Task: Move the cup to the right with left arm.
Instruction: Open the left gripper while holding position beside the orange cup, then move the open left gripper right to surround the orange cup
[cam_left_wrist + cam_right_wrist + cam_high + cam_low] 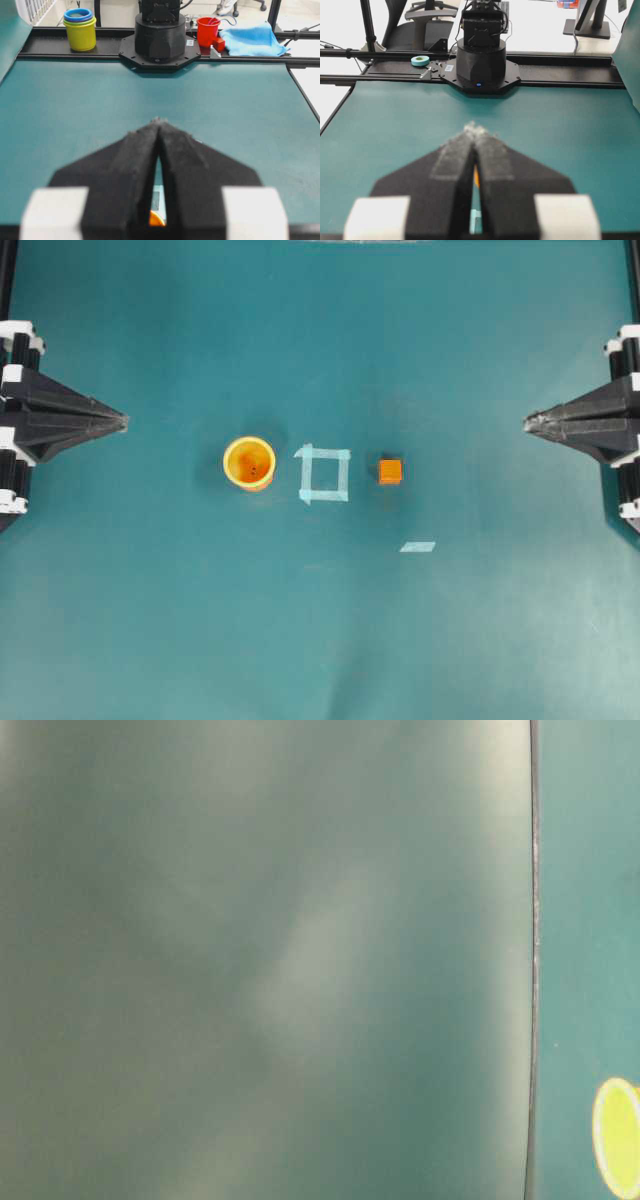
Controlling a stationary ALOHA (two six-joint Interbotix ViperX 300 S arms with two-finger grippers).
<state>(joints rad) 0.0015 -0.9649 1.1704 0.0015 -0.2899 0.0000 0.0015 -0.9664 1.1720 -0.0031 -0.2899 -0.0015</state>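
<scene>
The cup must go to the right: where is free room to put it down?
Free: inside the tape square, just right of the cup; the mat between the cube and the right gripper; the mat beyond and nearer than the row. Crowded: only the cup-square-cube row.

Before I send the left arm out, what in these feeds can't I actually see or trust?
- Cup: the table-level view is mostly a blurred grey-green surface; only a sliver of yellow rim shows, cut off by the right edge.
- Left wrist view: the shut left hand hides the cup except for an orange speck low between the fingers.
- Cube: clear only from overhead.
- Right wrist view: the shut right hand blocks the table centre.
</scene>
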